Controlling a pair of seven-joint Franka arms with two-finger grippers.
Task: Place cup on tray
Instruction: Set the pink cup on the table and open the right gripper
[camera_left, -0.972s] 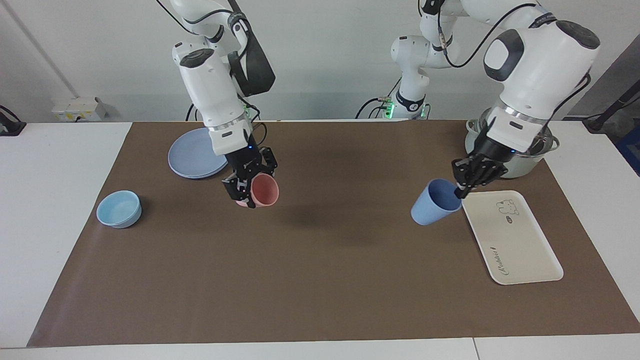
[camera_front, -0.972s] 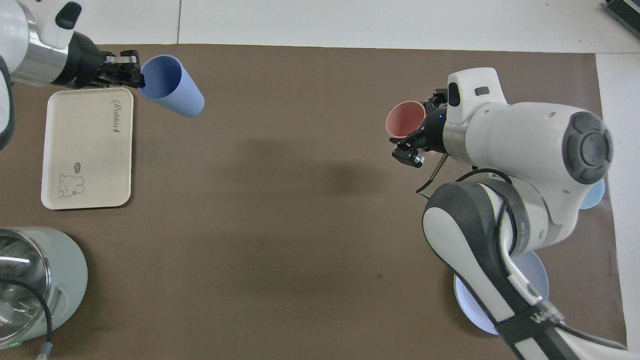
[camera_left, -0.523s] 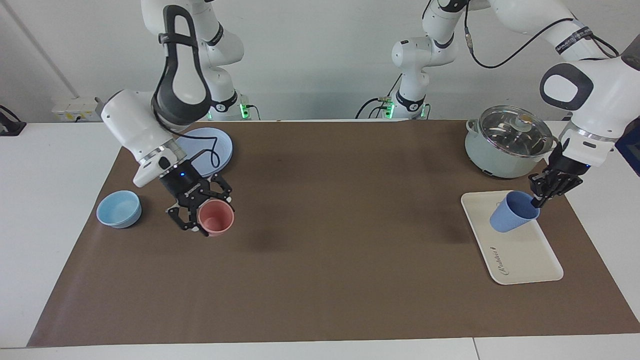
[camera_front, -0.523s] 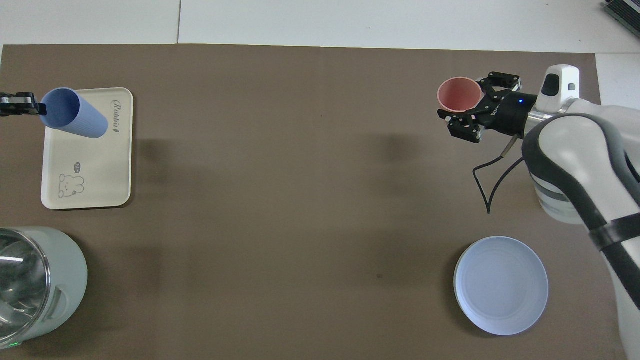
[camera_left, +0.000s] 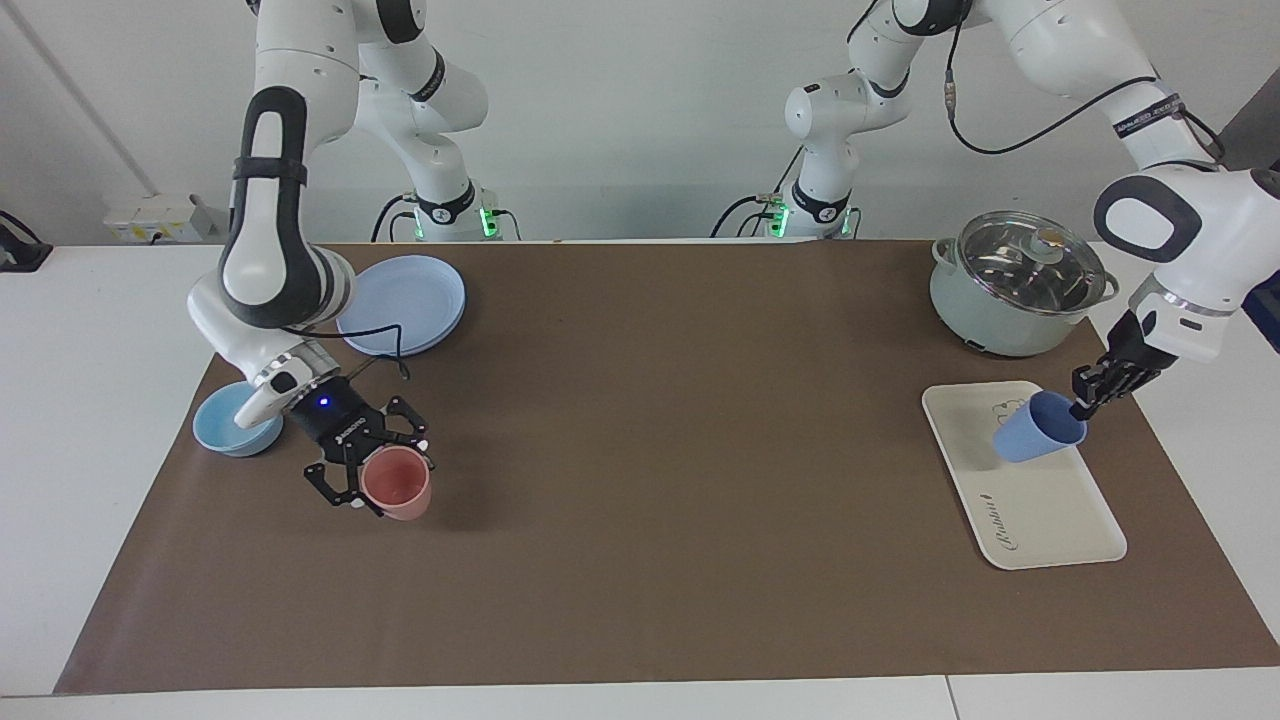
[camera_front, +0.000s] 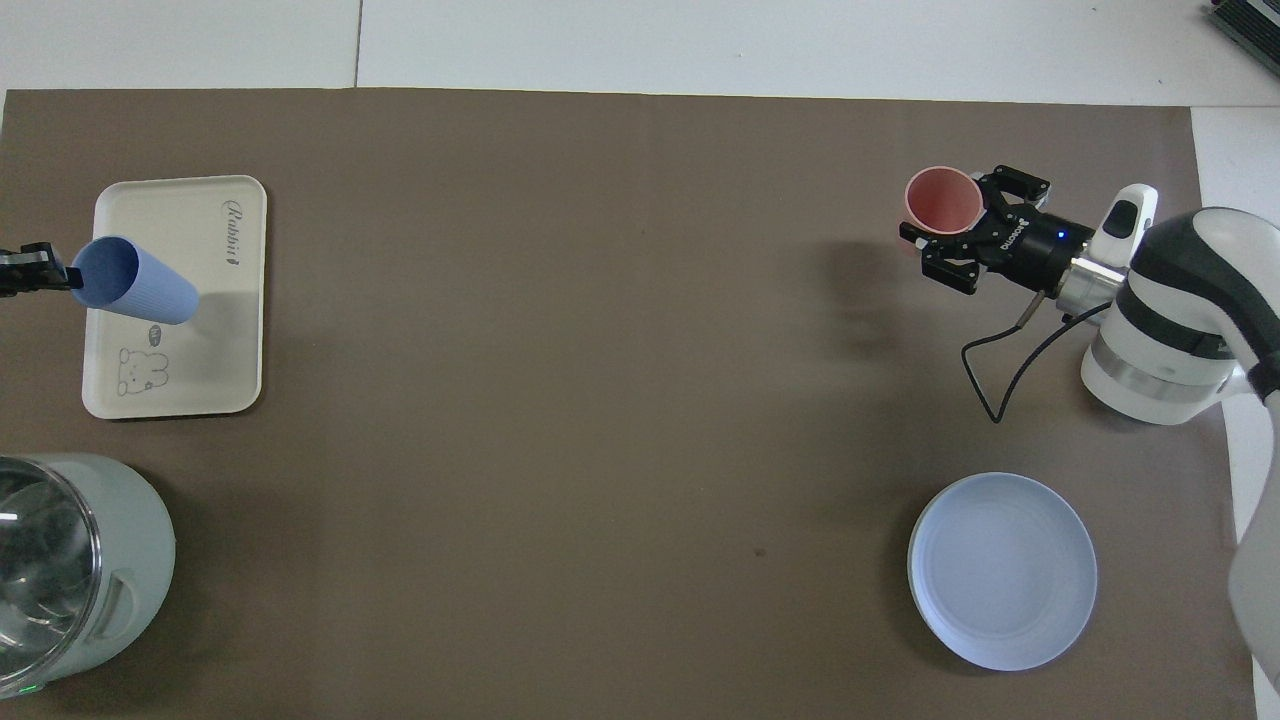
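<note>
The periwinkle-blue cup (camera_left: 1035, 428) hangs tilted over the cream tray (camera_left: 1040, 510), close above the half of it nearer the robots. My left gripper (camera_left: 1082, 403) is shut on the cup's rim. In the overhead view the cup (camera_front: 135, 282) covers the tray's (camera_front: 200, 370) middle, with the left gripper (camera_front: 68, 278) at the frame's edge. My right gripper (camera_left: 375, 468) holds a salmon-pink cup (camera_left: 397, 485) around its sides, upright and low over the brown mat at the right arm's end. Both show in the overhead view: the gripper (camera_front: 965, 215) and the pink cup (camera_front: 942, 198).
A lidded pale-green pot (camera_left: 1020, 290) stands nearer to the robots than the tray. A round blue plate (camera_left: 402, 292) lies near the right arm's base. A light-blue bowl (camera_left: 232, 420) sits beside the right gripper, partly covered by the arm.
My left gripper carried the blue cup from beside the tray to over it and lowered it. My right arm swung the pink cup toward its end of the table and down.
</note>
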